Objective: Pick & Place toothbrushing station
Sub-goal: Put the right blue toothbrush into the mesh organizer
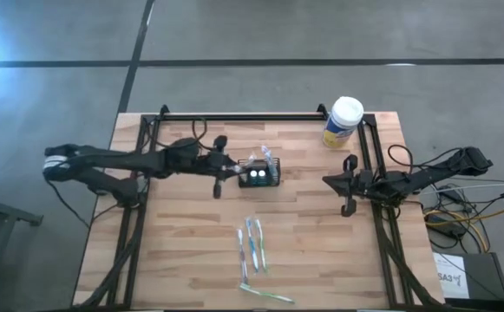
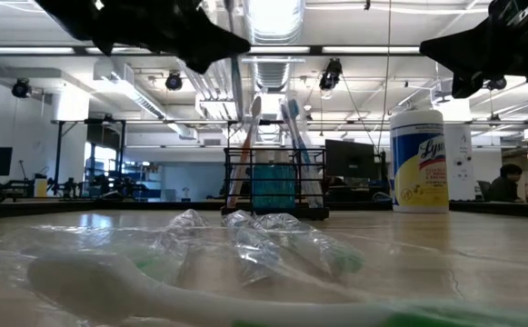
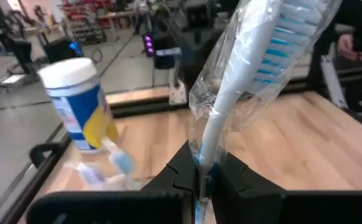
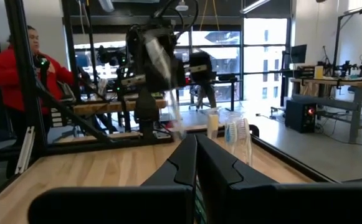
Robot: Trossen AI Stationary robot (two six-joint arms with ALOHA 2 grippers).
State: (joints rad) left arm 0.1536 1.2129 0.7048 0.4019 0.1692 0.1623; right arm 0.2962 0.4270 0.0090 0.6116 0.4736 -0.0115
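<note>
Behind the table ran a long workshop of benches and monitors, with a person in red standing off at the left of the right wrist view; on the butcher-block table point(image 1: 191, 251) the small black caddy point(image 1: 261, 176) sat just above the middle of the overhead frame, already holding a couple of brushes; the left gripper point(image 1: 231, 172) hovered just to its left, jaws pinched nearly closed on a wrapped toothbrush point(image 3: 243, 87), bristle end pointing away from the wrist; to my eye the step was dropping that brush into the caddy, and doing it well meant getting the handle upright over a free slot, lowering it clear of the brushes already there, and releasing only once it was seated; the crinkly wrapper looked likely to snag on the rim; four more wrapped brushes point(image 1: 252, 245) lay lower centre; the right gripper point(image 1: 348, 185) waited at centre right, fingers closed on nothing; a yellow wipes canister point(image 1: 343, 122) stood at the upper right.
</note>
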